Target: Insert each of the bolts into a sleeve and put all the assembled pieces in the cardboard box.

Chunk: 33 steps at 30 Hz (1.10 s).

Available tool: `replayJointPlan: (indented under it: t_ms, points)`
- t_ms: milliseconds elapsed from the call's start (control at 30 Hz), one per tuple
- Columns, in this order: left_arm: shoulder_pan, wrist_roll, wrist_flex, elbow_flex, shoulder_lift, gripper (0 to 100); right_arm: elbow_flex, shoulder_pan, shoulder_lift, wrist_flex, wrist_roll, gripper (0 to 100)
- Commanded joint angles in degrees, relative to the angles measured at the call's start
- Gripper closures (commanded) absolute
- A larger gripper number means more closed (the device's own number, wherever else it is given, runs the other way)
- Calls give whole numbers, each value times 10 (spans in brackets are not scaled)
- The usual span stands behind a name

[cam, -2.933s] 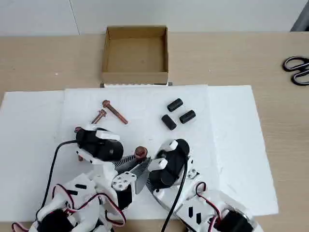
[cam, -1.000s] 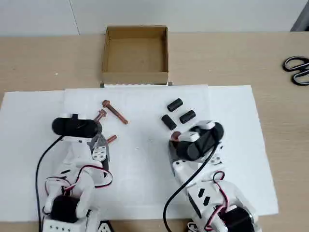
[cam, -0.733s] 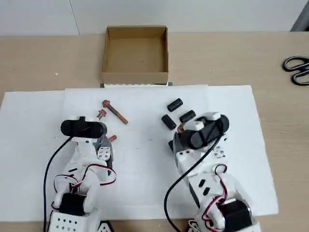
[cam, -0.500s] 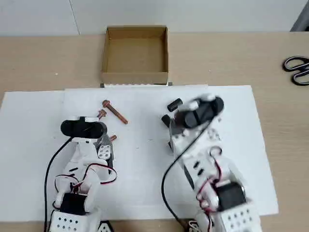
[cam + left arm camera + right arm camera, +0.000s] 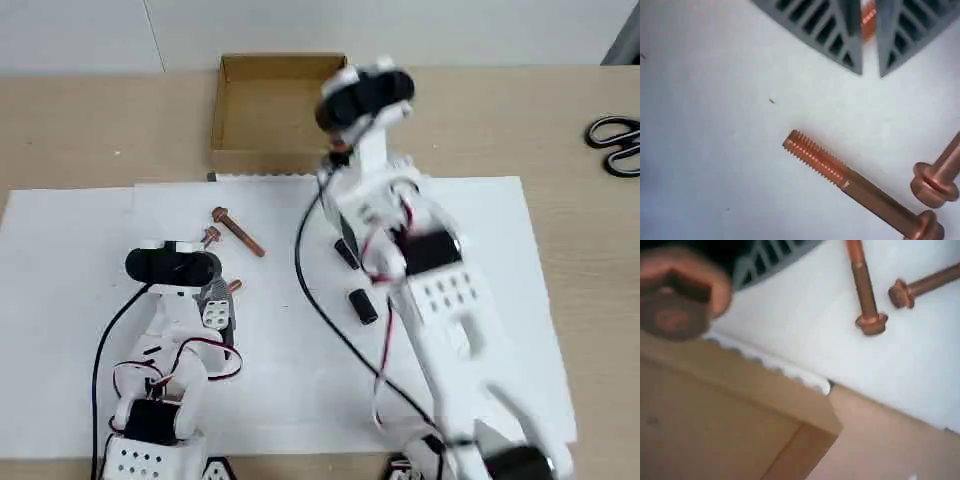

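Observation:
My right gripper [image 5: 337, 138] hangs over the front right corner of the cardboard box [image 5: 278, 159], shut on a copper bolt [image 5: 672, 315] with something dark around it; it is too blurred to tell a sleeve. My left gripper [image 5: 226, 291] rests low on the white sheet, its grey fingers [image 5: 840, 35] nearly shut but empty above a short bolt [image 5: 868, 20]. Two loose bolts lie just beyond it: a long bolt [image 5: 239, 232] [image 5: 855, 182] and a shorter bolt [image 5: 208, 237] [image 5: 937, 177]. A black sleeve [image 5: 363, 306] lies mid-sheet and another sleeve [image 5: 346, 253] peeks out beside the right arm.
The white sheet [image 5: 80, 260] covers the front of the wooden table, ending just before the box. Scissors [image 5: 614, 145] lie at the far right edge. The right arm stretches across the sheet's middle and hides the ground beneath it.
The right arm has swung from the sleeves far forward to the box's front right corner with its bolt. One sleeve now lies nearer the front. The left arm has stayed put.

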Motion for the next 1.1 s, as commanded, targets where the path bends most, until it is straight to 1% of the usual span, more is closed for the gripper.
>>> replayJointPlan:
  t_ms: [0, 100, 500, 667, 800, 867, 967, 1067]
  points:
    - [-4, -1, -15, 0, -5, 994, -144, 9, 104, -36, 5, 996]
    - [-4, -1, -15, 0, -5, 994, -234, 16, 202, -61, 5, 996]
    - [-4, -1, -12, 0, -5, 994, -554, 28, 537, -64, 5, 996]
    - [-4, -1, -11, 0, -5, 994, -660, 29, 640, -60, 6, 995]
    - [-4, -1, -11, 0, -5, 994, -712, 29, 691, -58, 7, 991]
    - [-4, -1, -11, 0, -5, 994, -720, 27, 704, -54, 18, 953]
    - [-4, -1, -11, 0, -5, 994, -721, 26, 711, -22, 34, 855]
    - [-4, -1, -11, 0, -5, 994, -722, 27, 708, -1, 34, 828]
